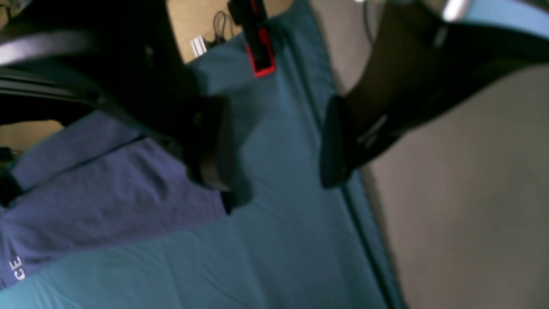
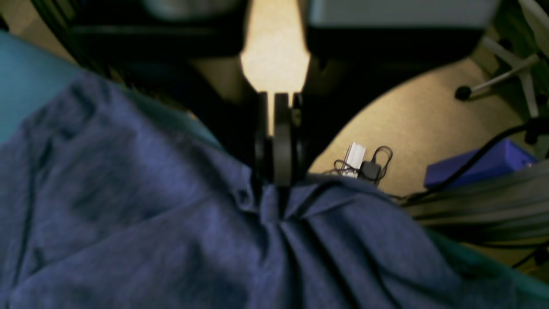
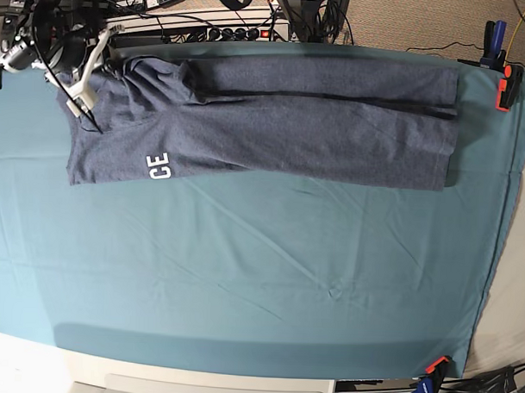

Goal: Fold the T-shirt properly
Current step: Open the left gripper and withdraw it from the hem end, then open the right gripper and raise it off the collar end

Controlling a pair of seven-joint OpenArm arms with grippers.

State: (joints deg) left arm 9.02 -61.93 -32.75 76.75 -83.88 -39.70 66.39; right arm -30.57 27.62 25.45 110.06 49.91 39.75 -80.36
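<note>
The slate-blue T-shirt [image 3: 291, 120] lies folded into a long band along the far side of the teal tablecloth [image 3: 242, 273]. White letters "CE" [image 3: 157, 165] show near its left end. My right gripper [image 3: 88, 117] is at the shirt's left end. In the right wrist view it [image 2: 274, 171] is shut on a bunched pinch of the shirt [image 2: 171, 236]. My left gripper [image 1: 276, 143] is open and empty over bare tablecloth, just beside the shirt's edge [image 1: 107, 193]. The left arm does not show in the base view.
A red and black clamp [image 3: 508, 84] holds the cloth at the far right corner and also shows in the left wrist view [image 1: 259, 47]. A blue and orange clamp [image 3: 428, 383] sits at the near right edge. Cables and a power strip [image 3: 208, 26] lie behind the table.
</note>
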